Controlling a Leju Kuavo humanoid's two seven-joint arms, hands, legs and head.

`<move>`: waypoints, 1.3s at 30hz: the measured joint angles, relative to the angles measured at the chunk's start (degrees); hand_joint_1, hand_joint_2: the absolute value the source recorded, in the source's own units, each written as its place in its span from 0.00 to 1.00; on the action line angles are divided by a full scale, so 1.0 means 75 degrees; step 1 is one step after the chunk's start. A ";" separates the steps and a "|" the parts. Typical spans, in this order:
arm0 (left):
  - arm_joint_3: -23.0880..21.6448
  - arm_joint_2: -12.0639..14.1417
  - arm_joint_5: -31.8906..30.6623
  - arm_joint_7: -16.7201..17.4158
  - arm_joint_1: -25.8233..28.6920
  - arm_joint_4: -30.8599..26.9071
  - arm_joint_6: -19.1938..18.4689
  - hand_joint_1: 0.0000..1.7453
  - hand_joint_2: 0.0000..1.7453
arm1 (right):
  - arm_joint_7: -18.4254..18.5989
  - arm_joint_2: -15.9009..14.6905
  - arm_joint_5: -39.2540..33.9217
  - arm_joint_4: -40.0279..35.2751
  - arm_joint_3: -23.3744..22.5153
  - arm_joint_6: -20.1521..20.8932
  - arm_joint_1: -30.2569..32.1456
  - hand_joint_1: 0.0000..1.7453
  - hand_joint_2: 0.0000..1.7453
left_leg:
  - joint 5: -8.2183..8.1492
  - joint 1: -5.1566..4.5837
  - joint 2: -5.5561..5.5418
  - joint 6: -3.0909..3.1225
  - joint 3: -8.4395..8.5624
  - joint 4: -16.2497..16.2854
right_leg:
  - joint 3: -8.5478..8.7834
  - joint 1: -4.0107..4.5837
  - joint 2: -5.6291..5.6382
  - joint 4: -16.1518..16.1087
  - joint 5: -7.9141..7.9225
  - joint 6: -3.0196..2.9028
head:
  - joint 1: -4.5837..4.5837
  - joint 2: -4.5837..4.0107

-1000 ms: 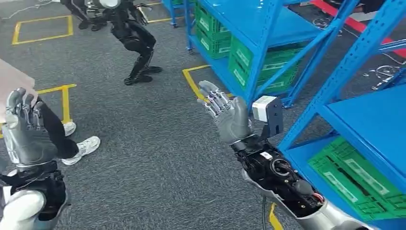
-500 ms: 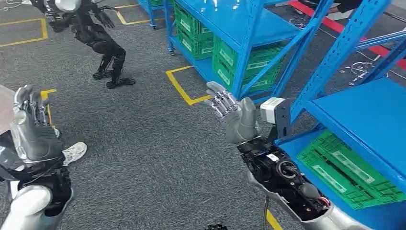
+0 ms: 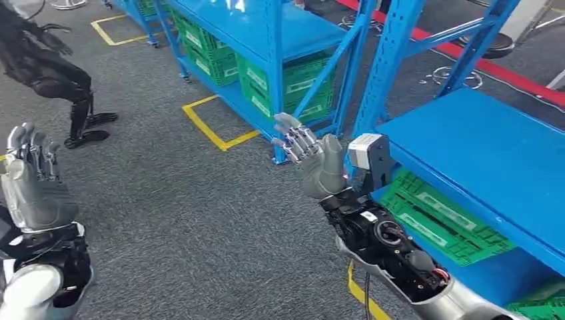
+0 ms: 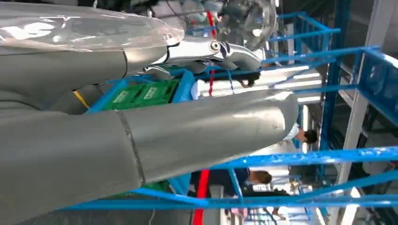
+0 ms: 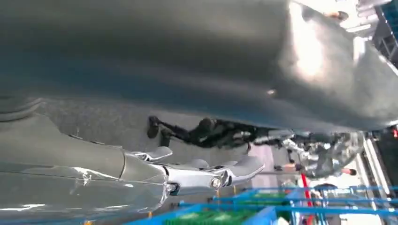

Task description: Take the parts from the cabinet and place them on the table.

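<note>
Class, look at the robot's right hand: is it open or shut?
Open. The right hand is raised over the grey carpet floor, fingers spread and holding nothing.

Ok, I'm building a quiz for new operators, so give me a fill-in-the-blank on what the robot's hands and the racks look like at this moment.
1. Both the left hand and the right hand are raised with fingers apart, holding ____.
2. The crates on the low shelves are ____ in colour.
3. The shelving rack beside the right hand is painted ____.
4. The lines marked on the grey carpet are ____.

Missing words: nothing; green; blue; yellow
</note>
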 joint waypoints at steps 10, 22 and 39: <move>0.0000 -0.0003 0.0023 -0.0050 -0.0046 0.0000 -0.0047 0.00 0.00 | -0.0024 0.0000 0.0000 0.0000 -0.0012 0.0015 -0.0042 0.00 0.00 | 0.0623 0.0004 -0.0032 0.0280 0.0882 -0.1818 | -0.0612 -0.0013 -0.0223 0.1201 -0.0679 0.0316 | 0.0186 0.0000; 0.0000 0.0003 0.0032 -0.0041 -0.0109 0.0000 -0.0093 0.00 0.00 | 0.0035 0.0000 0.0000 0.0012 -0.0015 0.0012 -0.0128 0.00 0.00 | 0.0493 -0.0059 0.0649 0.0035 0.0997 -0.1785 | -0.0009 0.0045 -0.0541 0.0030 -0.0052 0.0128 | 0.0315 0.0003; 0.0000 -0.0012 0.0143 -0.0067 -0.0222 0.0020 -0.0131 0.00 0.00 | 0.0108 0.0009 -0.0012 -0.0006 -0.0006 -0.0105 -0.0140 0.00 0.00 | 0.0652 -0.0012 -0.0142 0.0256 0.0884 -0.1828 | -0.0224 0.0025 0.0033 0.0245 -0.0167 0.0246 | 0.0037 0.0003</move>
